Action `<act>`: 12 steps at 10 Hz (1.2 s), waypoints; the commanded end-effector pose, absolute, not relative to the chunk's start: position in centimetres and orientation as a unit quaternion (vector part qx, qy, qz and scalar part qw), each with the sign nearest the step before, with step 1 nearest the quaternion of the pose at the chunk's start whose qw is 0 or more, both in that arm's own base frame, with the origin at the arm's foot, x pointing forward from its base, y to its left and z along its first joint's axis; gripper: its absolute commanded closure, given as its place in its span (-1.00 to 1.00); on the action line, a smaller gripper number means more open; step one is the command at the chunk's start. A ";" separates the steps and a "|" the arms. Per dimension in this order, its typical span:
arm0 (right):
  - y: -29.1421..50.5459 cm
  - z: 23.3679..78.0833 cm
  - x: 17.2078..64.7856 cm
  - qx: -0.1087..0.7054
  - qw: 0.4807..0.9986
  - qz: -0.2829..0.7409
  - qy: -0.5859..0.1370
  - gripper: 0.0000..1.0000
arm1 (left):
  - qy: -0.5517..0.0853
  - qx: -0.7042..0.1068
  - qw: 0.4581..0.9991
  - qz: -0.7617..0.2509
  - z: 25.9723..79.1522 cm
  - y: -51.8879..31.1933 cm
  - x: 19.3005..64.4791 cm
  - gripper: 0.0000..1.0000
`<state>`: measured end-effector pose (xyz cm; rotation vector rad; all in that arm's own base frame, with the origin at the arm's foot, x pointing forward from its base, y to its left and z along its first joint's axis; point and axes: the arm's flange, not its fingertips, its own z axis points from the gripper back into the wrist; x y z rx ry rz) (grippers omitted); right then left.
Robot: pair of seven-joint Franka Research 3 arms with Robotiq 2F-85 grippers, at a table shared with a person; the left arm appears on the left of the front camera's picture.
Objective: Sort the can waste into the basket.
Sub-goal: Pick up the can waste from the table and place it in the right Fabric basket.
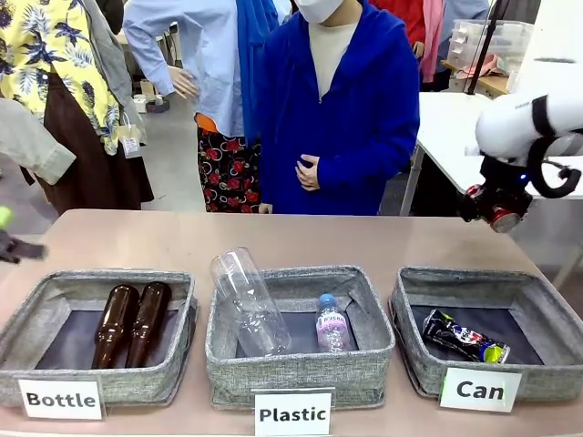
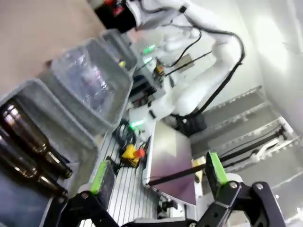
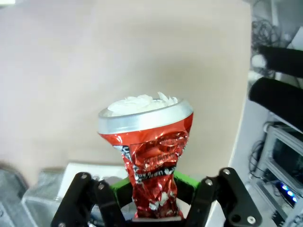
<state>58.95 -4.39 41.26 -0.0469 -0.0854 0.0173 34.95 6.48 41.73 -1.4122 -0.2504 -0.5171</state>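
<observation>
My right gripper hangs in the air above the table's far right corner, shut on a crushed red can. In the right wrist view the red can stands up between the green pads of that gripper, silver end uppermost. The grey basket signed "Can" sits below and in front, with a black printed can lying on its dark floor. My left gripper shows at the left edge; its wrist view shows this gripper open and empty.
The "Bottle" basket holds two brown glass bottles. Clear plastic bottles lie in the middle "Plastic" basket. A person in a blue jacket stands at the far side, one hand on the belly. Bare tabletop runs behind the baskets.
</observation>
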 end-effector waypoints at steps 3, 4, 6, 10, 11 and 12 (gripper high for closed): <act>-0.5 44.4 50.0 0.034 0.995 0.091 -0.005 1.00 | -0.113 -0.640 0.723 -0.234 41.7 6.5 34.9 -1.00; 0.6 43.9 47.3 0.020 0.988 0.155 0.012 1.00 | -0.113 -0.640 0.723 -0.234 41.7 6.5 34.9 -1.00; 1.6 43.5 43.3 0.042 0.966 0.246 0.067 1.00 | -0.113 -0.640 0.723 -0.234 41.7 6.5 34.9 -1.00; 1.6 42.7 39.5 0.073 0.909 0.401 0.089 1.00 | -0.113 -0.640 0.723 -0.234 41.7 6.5 34.9 -1.00; 1.6 42.6 39.3 0.073 0.900 0.419 0.093 1.00 | -0.113 -0.640 0.723 -0.234 41.7 6.5 34.9 -1.00; 1.6 42.5 39.3 0.076 0.897 0.425 0.093 1.00 | -0.113 -0.640 0.723 -0.234 41.7 6.5 34.9 -1.00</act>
